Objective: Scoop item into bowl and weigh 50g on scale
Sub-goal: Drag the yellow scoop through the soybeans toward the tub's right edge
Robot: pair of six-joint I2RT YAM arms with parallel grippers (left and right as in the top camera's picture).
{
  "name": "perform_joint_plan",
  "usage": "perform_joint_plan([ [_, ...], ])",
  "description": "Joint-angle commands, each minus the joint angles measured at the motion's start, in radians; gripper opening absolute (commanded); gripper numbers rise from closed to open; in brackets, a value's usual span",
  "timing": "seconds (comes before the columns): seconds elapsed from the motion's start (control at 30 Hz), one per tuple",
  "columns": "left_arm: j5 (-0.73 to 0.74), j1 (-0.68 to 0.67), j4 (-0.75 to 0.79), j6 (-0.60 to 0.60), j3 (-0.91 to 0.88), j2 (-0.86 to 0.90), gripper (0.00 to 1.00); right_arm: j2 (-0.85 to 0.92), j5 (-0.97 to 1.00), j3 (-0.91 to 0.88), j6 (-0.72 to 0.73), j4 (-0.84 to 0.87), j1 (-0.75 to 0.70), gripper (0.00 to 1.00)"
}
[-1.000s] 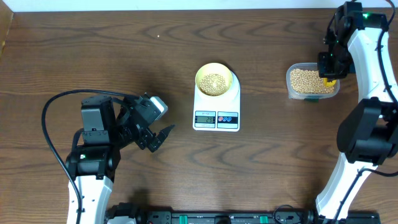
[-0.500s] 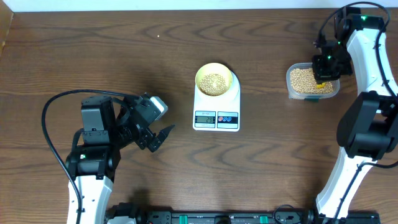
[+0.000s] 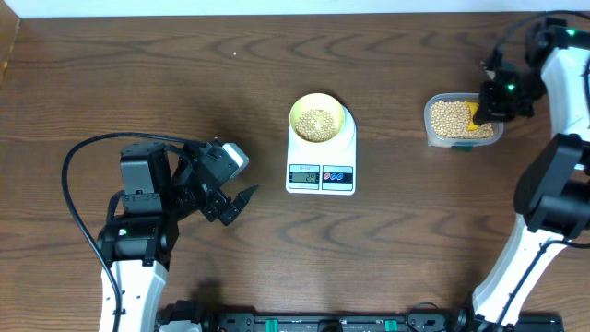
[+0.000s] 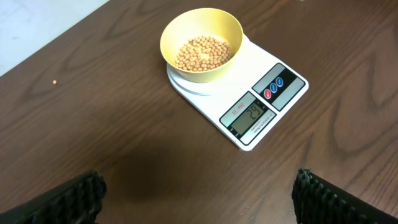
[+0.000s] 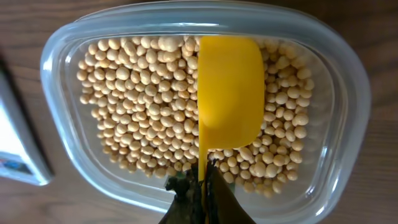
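Right gripper pinches a bright yellow plastic scoop over tan beans in the clear plastic tub, far right; overfilling risks spills short of the pale yellow bowl on the white scale. Left gripper wide, empty.

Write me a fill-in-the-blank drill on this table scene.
The bowl stands on the white ___.
The right hand is shut on a ___ scoop.
The left hand is ___, holding nothing.
The clear tub beneath the scoop holds ___.
Missing: scale; yellow; open; beans.
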Motion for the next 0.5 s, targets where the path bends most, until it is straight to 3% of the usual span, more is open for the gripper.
perform_joint_plan([
  [0.0,0.013,-0.002,0.0,0.003,-0.002,0.001,0.97,0.041,-0.172,-0.006,-0.065,-0.008,-0.028,0.01],
  [0.47,0.013,-0.002,0.0,0.003,-0.002,0.001,0.98,0.057,-0.31,-0.005,-0.136,-0.074,-0.072,0.01],
])
